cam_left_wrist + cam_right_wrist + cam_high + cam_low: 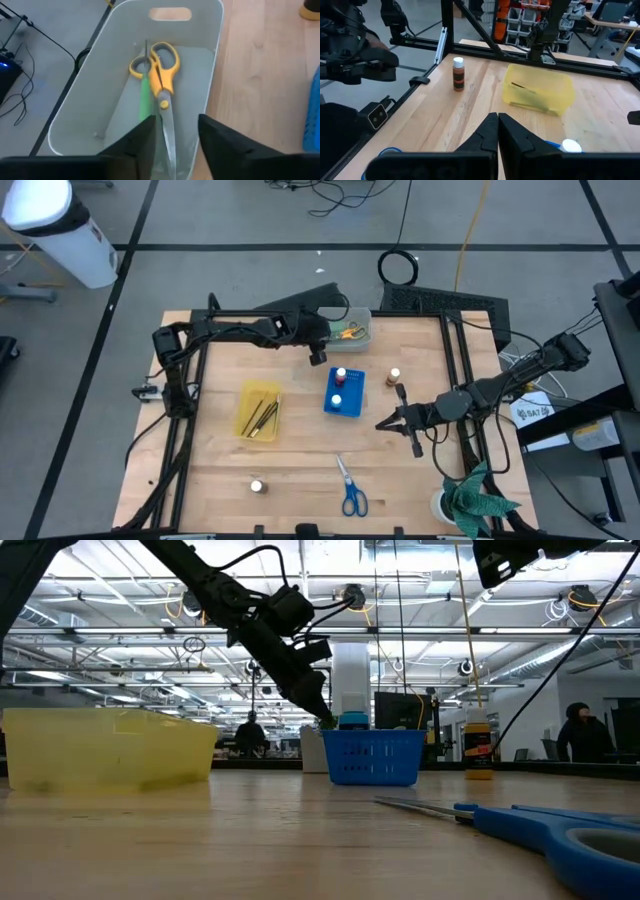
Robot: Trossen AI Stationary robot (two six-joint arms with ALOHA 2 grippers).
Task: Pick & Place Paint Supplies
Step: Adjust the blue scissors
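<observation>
Two scissors are showing: the yellow scissors [159, 70] and a green-handled tool [146, 100] are lying together inside the grey bin [362, 323] at the upper centre of the high view, and the blue scissors [350, 490] are lying on the tabletop [300, 450] at the lower centre. Four tiny paint bottles are standing about: two in the blue tray [352, 406] at the centre, a white-topped bottle [395, 377] just right of that tray, and a white-topped bottle [257, 487] at the lower left. Thin dark brushes [264, 416] are lying in the yellow tray [247, 402], too close together to count. The left end effector [175, 137] is hovering over the bin, its fingers [142, 140] standing partly apart and gripping nothing. The right end effector [498, 131] is hanging right of centre with its fingers pressed together, empty.
</observation>
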